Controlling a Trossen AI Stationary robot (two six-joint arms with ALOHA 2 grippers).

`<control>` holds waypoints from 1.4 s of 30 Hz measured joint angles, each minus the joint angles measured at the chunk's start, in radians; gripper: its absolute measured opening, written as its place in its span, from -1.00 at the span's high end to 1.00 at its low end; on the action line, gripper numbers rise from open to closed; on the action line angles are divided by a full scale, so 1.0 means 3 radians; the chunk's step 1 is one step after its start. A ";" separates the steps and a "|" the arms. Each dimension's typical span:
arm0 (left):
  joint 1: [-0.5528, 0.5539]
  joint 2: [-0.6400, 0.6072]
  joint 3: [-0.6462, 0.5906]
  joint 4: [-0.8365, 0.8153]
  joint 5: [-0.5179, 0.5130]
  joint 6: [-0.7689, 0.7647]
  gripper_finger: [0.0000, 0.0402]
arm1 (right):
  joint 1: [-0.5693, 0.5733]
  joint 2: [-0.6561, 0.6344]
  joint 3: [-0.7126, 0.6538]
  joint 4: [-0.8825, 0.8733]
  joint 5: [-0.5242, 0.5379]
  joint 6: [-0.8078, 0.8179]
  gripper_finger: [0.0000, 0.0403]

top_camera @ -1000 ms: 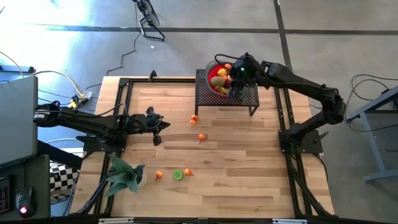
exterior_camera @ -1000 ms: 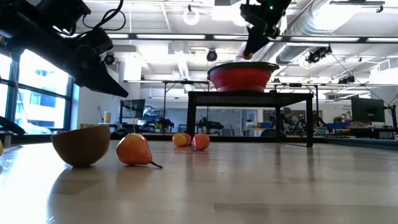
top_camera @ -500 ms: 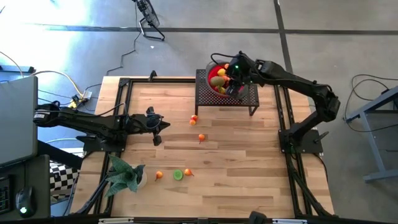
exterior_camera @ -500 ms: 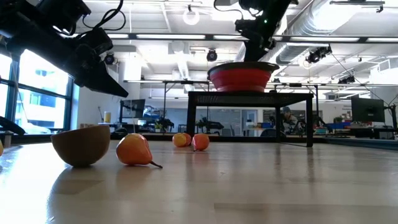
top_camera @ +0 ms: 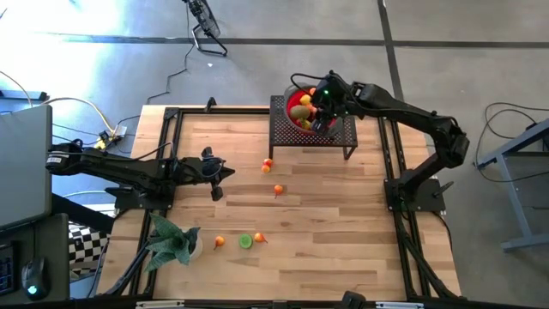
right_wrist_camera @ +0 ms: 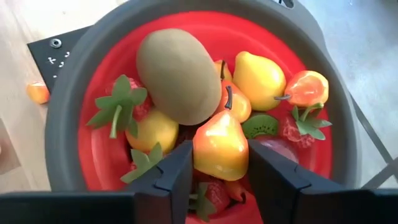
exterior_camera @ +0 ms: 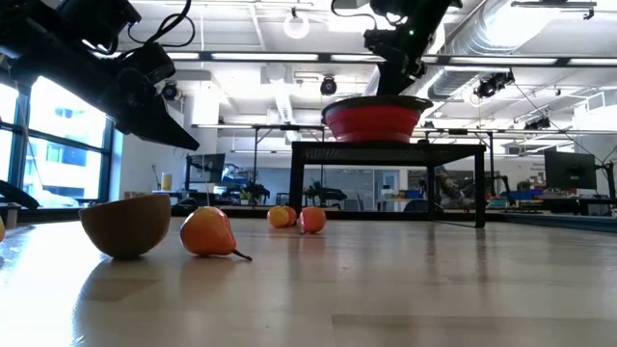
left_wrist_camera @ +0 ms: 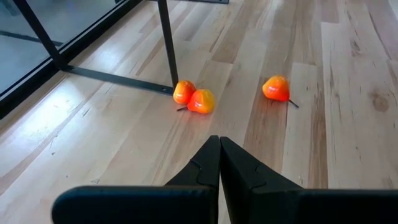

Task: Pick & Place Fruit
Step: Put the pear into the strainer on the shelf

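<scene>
The fruit lies in two groups. Most of it is heaped in the red bowl [right_wrist_camera: 74, 143] with a grey rim: a large brown kiwi [right_wrist_camera: 178, 74], a yellow lemon [right_wrist_camera: 259, 79], a small orange fruit [right_wrist_camera: 308, 88], a cut kiwi slice [right_wrist_camera: 260, 125], strawberries with green leaves [right_wrist_camera: 124, 106] and, nearest the camera, a yellow-orange pear [right_wrist_camera: 219, 144]. The bowl stands on a black perforated stand [top_camera: 310, 131] at the far edge of the wooden table [top_camera: 343, 223]. The right gripper [right_wrist_camera: 219, 171] hangs over the bowl, and its two dark fingers [right_wrist_camera: 177, 177] flank the pear with its lower body between them; whether they press it or stand just clear cannot be told. A further orange fruit [right_wrist_camera: 38, 93] lies on the table beyond the bowl's rim. Loose on the table are a pair of touching orange-red fruits [left_wrist_camera: 194, 98] beside a leg of the stand, a single orange-red fruit with a stalk [left_wrist_camera: 276, 88] near them, and, closer to the front edge, two orange fruits [top_camera: 220, 242] with a halved kiwi [top_camera: 245, 241] between them, next to a green leafy plant [top_camera: 171, 239]. The left gripper [left_wrist_camera: 219, 163] waits above the table's left side, its fingers pressed together on nothing. No brand, label or writing is legible.
</scene>
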 joint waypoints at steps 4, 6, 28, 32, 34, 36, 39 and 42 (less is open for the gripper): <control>0.0000 -0.0001 -0.0001 0.0001 0.0001 0.0000 0.97 | 0.0001 0.0000 0.0000 0.0000 0.0026 -0.0002 0.17; 0.0000 0.0000 0.0000 0.0000 0.0001 0.0000 0.97 | 0.0001 0.0000 0.0000 0.0000 0.0034 -0.0002 0.08; 0.0000 0.0001 -0.0001 -0.0001 0.0003 0.0001 0.97 | 0.0579 -0.0314 0.0000 0.0035 0.0043 0.0025 0.20; 0.0000 0.0001 -0.0001 -0.0001 0.0004 0.0001 0.97 | 0.0815 -0.0312 0.0000 0.0102 0.0025 0.0025 0.26; 0.0000 0.0001 -0.0001 -0.0001 0.0004 0.0000 0.97 | 0.0931 -0.0312 0.0000 0.0175 0.0000 0.0025 0.28; 0.0000 0.0001 -0.0001 -0.0001 0.0004 0.0001 0.97 | 0.1050 -0.0312 0.0000 0.0283 -0.0075 0.0025 0.29; 0.0000 0.0001 -0.0001 -0.0001 0.0010 0.0001 0.97 | 0.1213 -0.0312 0.0000 0.0524 -0.0211 0.0024 0.29; -0.0001 0.0000 -0.0001 -0.0001 0.0018 0.0000 0.97 | 0.1348 -0.0312 0.0000 0.0775 -0.0368 0.0024 0.30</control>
